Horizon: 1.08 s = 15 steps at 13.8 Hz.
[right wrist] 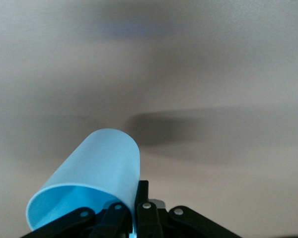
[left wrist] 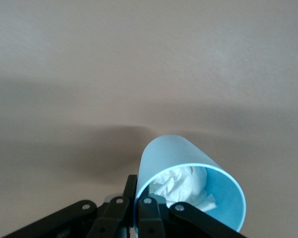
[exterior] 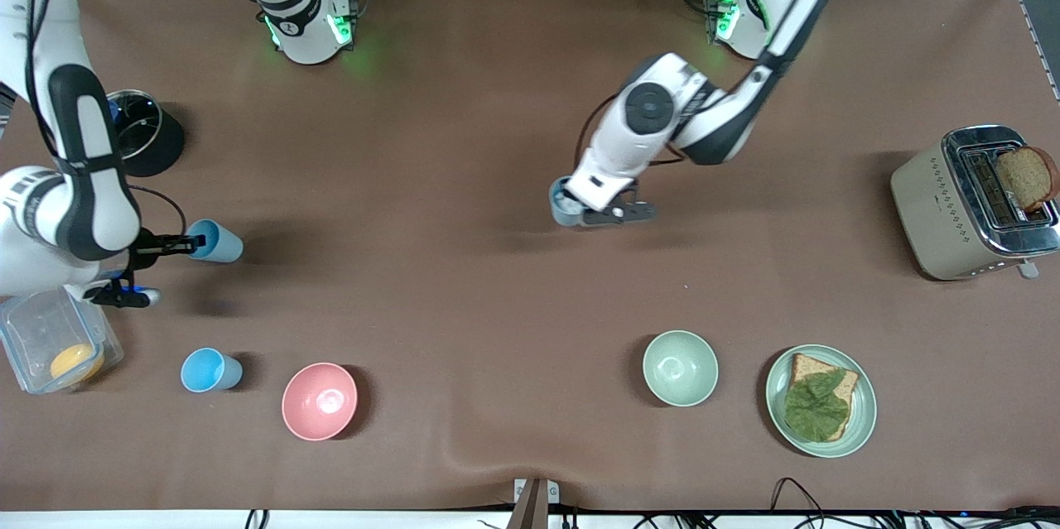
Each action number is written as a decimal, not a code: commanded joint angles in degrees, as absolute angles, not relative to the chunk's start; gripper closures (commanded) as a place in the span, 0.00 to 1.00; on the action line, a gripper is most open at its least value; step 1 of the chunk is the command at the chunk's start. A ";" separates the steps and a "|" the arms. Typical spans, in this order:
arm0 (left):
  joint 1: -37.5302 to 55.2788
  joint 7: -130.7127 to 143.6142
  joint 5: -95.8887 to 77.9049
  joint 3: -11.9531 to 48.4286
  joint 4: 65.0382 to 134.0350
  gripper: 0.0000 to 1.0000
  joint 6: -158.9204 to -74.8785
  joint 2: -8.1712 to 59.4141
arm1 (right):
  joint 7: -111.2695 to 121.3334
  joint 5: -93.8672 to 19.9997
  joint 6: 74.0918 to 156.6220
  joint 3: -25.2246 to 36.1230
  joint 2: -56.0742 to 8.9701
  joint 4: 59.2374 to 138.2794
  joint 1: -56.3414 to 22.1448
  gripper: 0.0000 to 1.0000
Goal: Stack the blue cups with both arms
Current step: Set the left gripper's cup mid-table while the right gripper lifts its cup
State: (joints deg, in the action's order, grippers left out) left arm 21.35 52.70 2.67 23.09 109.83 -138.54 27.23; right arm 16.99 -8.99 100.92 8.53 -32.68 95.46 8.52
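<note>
Brown matte tabletop (exterior: 464,281), one sheet, running wide and bare through its middle.

Item: left gripper (exterior: 617,213), mine, hanging over the table's centre. I am pinching the rim of a small light-blue plastic tumbler (left wrist: 186,181), one finger inside and one outside; white crumpled paper (left wrist: 181,186) is sitting in it. I judge this rim hold is keeping the body free for nesting.

Item: right gripper (exterior: 170,245), hanging over the right arm's end of the table. I am pinching a second light-blue tumbler (exterior: 215,241) by its rim, tilted somewhat, mouth toward my wrist.

Item: third light-blue tumbler (exterior: 210,370), standing upright near the front edge, beside a pink round bowl (exterior: 320,401).

Item: clear plastic lidded box (exterior: 55,340) lying under my right wrist; black pot (exterior: 142,132) just farther off. Crowding there is limiting me.

Item: pale green bowl (exterior: 680,367), green plate of bread and lettuce (exterior: 821,401), cream toaster (exterior: 969,202), all toward the left arm's end. Open room for meeting is lying between the two grippers.
</note>
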 commanded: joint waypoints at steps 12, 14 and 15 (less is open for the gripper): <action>27.68 60.47 6.68 22.59 101.69 1.00 -138.52 37.09 | -23.34 -24.50 70.31 7.91 -25.40 76.73 -5.08 1.00; 27.77 60.47 6.59 22.59 101.69 1.00 -138.52 37.18 | -28.72 -26.36 70.49 7.91 -24.35 76.73 -8.24 1.00; 27.69 60.47 6.68 22.59 101.69 0.42 -138.52 37.18 | -30.57 -27.24 70.75 7.91 -24.26 76.73 -9.48 1.00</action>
